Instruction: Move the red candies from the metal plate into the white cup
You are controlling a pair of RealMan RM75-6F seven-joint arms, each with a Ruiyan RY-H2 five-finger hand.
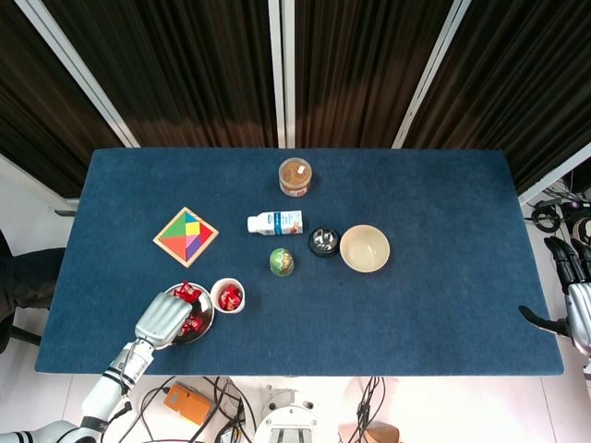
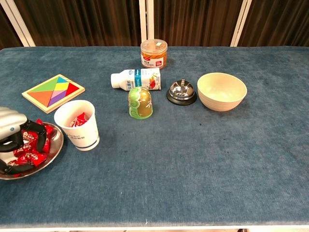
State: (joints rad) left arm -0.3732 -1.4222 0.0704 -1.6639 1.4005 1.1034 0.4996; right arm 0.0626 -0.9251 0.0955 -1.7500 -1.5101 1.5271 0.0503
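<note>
The metal plate (image 1: 210, 317) (image 2: 52, 153) sits at the table's front left corner with several red candies (image 1: 187, 293) (image 2: 30, 157) in it. Just to its right stands the white cup (image 1: 227, 295) (image 2: 77, 124), with a few red candies inside. My left hand (image 1: 163, 318) (image 2: 10, 129) rests in the plate, its dark fingers (image 2: 42, 139) curled around candies and hiding part of the pile. My right hand (image 1: 578, 316) hangs off the table's right edge with fingers apart, holding nothing; only the head view shows it.
Behind the plate lies a coloured tangram puzzle (image 1: 186, 236). Mid-table are a lying milk bottle (image 1: 274, 222), a green egg-shaped toy (image 1: 282, 262), a call bell (image 1: 323, 241), a beige bowl (image 1: 364, 248) and a snack jar (image 1: 295, 176).
</note>
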